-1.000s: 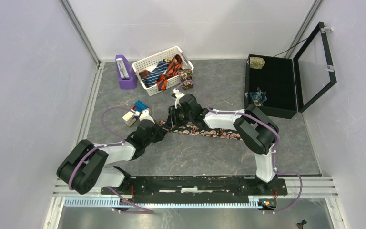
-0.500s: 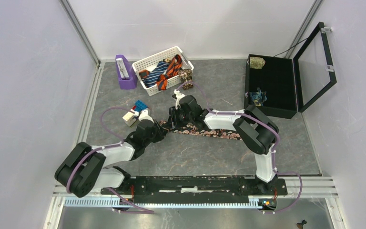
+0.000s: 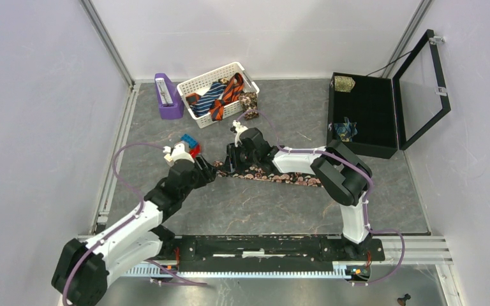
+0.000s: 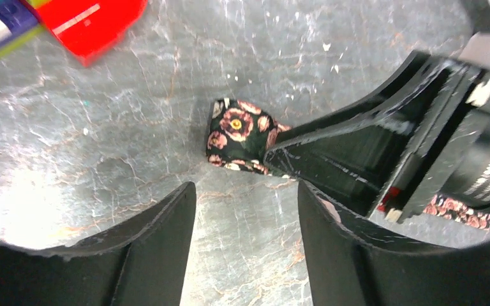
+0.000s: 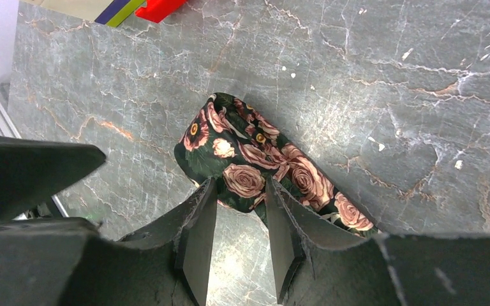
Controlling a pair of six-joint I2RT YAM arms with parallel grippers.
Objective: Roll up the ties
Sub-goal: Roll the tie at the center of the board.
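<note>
A dark tie with pink roses (image 3: 287, 177) lies flat across the table's middle, its left end folded over (image 4: 237, 131). My right gripper (image 3: 228, 162) stands on that folded end (image 5: 255, 150). Its tips (image 5: 241, 185) are part open on the fabric, with a rose between them. My left gripper (image 3: 203, 171) hangs open just left of the end, with bare table between its fingers (image 4: 245, 191), touching nothing. More ties (image 3: 220, 95), striped navy and orange, lie in the white basket (image 3: 198, 86).
Red and blue toy blocks (image 3: 189, 141) sit just left of the tie's end, the red one (image 4: 96, 22) close to my left gripper. A purple holder (image 3: 166, 92) stands beside the basket. An open black case (image 3: 363, 115) at the right holds rolled ties (image 3: 343, 83).
My left gripper has opened, let go of the tie's end and drawn up and slightly to the left. The right gripper has stayed on the fold.
</note>
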